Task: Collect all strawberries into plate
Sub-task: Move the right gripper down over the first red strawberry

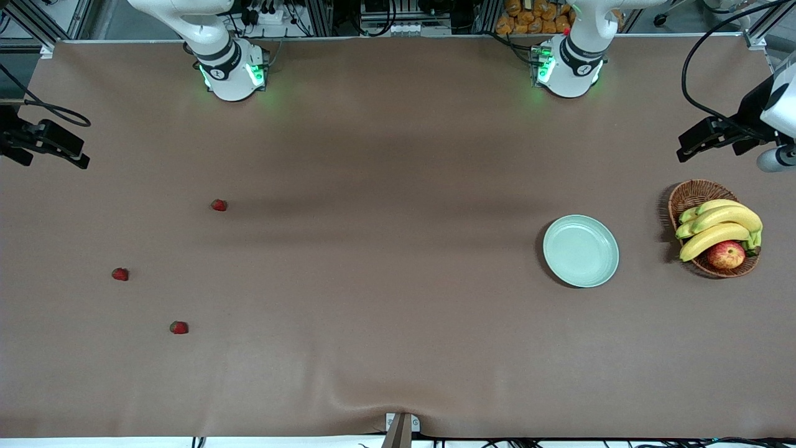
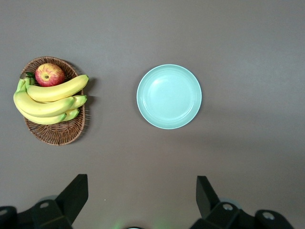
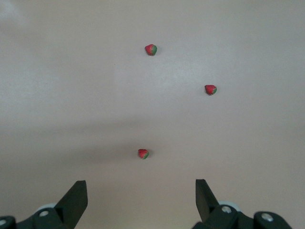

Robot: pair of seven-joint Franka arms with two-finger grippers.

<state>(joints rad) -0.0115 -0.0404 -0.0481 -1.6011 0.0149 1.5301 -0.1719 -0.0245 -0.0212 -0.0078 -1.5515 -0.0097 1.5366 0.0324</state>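
The left hand [image 2: 138, 202] hangs released, fingers spread wide and grasping nothing, above the surface [image 1: 385, 298] at the left arm's end; the right hand [image 3: 138, 202] hangs likewise released and empty above the right arm's end. Under the left hand lies one mint-green plate [image 1: 581, 251], bare, and just beside it toward the end edge one wicker basket [image 1: 690, 196] with a bunch of bananas [image 1: 721, 227] and one apple [image 1: 726, 254]. Three strawberries sit well apart from the plate, scattered at the right arm's end: one [image 1: 218, 205] farthest from the front camera, one [image 1: 120, 274] closest to the end edge, one [image 1: 178, 327] nearest the front edge. Nothing stands between berries and plate.
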